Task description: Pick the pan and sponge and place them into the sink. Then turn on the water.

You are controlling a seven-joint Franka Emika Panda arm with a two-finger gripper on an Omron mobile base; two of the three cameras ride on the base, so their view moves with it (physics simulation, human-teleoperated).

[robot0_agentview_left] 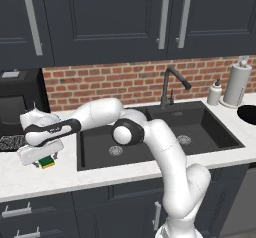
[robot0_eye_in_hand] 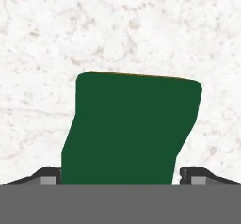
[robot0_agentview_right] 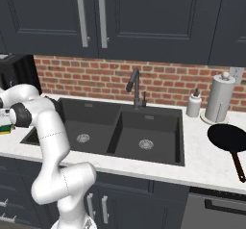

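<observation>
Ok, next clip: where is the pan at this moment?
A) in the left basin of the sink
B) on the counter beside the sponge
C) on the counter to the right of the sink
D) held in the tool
C: in the right base view the pan lies flat on the white counter right of the sink, handle toward the front edge, below the paper towel roll.

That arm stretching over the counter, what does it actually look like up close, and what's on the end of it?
It is a chain of smooth, rounded glossy white segments linked by dark grey to black joints, one showing as a round dark disc. A black band wraps the wrist. The end effector has a blocky white body and two small dark fingertips with light grey pads. No loose cables or readable markings show.
</observation>
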